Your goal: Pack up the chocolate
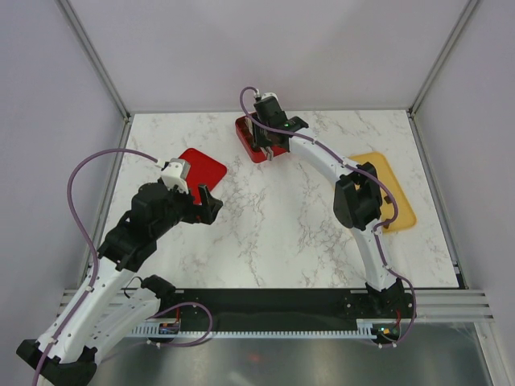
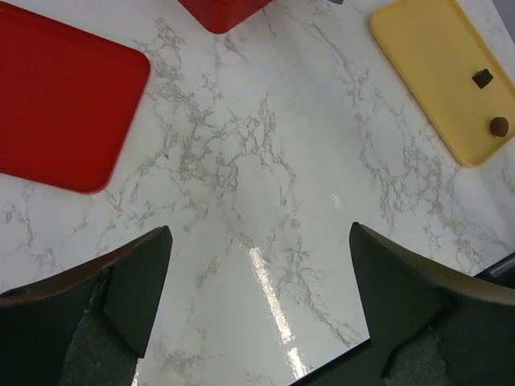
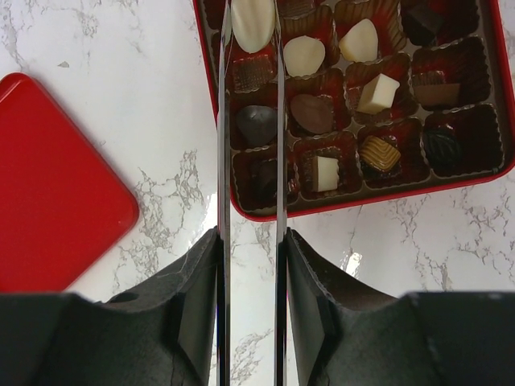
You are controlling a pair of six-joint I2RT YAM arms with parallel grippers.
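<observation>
I count two loose chocolate pieces (image 2: 483, 78) (image 2: 499, 125), one yellow tray (image 2: 426, 56), one red box (image 3: 378, 193), one red lid (image 2: 56, 104), two arms (image 1: 129, 233) (image 1: 358, 201).

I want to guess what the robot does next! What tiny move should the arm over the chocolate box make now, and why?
Probably open the right gripper a little wider: a white chocolate is pinched between its thin fingers above the red box, so letting go should drop it into place.
</observation>
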